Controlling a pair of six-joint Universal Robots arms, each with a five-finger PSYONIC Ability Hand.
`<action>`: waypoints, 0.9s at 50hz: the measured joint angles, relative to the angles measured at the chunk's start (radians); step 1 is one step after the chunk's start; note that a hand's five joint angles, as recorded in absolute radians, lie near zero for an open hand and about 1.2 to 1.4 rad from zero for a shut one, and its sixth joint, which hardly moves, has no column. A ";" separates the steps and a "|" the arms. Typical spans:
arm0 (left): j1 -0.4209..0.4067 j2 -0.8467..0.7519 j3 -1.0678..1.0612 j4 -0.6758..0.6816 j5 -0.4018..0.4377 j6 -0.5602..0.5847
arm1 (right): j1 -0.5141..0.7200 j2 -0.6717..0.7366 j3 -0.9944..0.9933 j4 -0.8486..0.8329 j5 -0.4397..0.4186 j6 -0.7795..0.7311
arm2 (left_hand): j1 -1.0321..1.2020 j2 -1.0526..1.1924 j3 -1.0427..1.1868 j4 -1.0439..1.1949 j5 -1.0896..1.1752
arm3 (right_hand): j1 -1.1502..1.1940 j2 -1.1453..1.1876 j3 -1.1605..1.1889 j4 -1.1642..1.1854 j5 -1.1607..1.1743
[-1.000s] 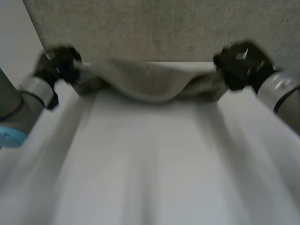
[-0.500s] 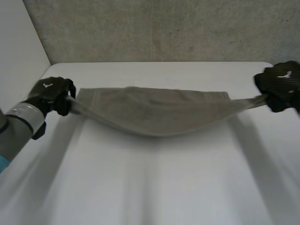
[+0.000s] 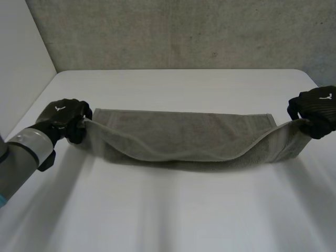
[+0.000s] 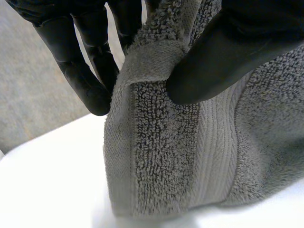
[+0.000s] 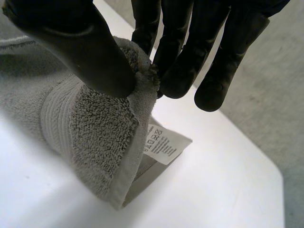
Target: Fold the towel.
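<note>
A grey towel [image 3: 184,137] lies stretched across the white table [image 3: 173,210], doubled over lengthwise, its near layer sagging in the middle. My left hand [image 3: 65,118] pinches the towel's left end; the left wrist view has thumb and fingers [image 4: 90,71] clamped on a corner of the towel [image 4: 161,142]. My right hand [image 3: 317,107] pinches the right end, held well above the table. In the right wrist view the thumb [image 5: 80,42] presses the towel [image 5: 95,133] against the fingers, and a white care label [image 5: 162,144] hangs below the corner.
A grey concrete wall [image 3: 178,31] runs behind the table's far edge. A pale wall panel [image 3: 21,63] stands at the left. White tabletop stretches in front of the towel toward the near edge.
Both hands have moved toward the near side, the right one also outward, pulling the towel taut and lowering it onto the table. The towel now lies spread wider and flatter.
</note>
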 measured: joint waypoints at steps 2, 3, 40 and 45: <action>-0.001 -0.040 0.024 0.005 -0.001 0.001 | 0.011 0.051 -0.032 0.002 0.015 0.002 | 0.000 0.000 0.000 0.000 0.000 | 0.000 0.000 0.000 0.000 0.000; -0.002 -0.073 0.048 0.012 -0.002 0.002 | 0.024 0.097 -0.064 0.002 0.031 0.004 | 0.000 0.000 0.000 0.000 0.000 | 0.000 0.000 0.000 0.000 0.000; -0.107 -0.612 0.634 0.151 -0.266 0.003 | 0.271 0.539 -0.400 -0.448 0.438 0.210 | -0.004 -0.023 -0.039 -0.027 -0.019 | 0.001 0.000 0.000 0.000 0.000; -0.113 -0.625 0.635 0.175 -0.295 0.006 | 0.278 0.570 -0.419 -0.443 0.440 0.204 | -0.640 -0.686 -0.713 -0.709 -0.667 | -0.321 -0.296 -0.332 -0.301 -0.292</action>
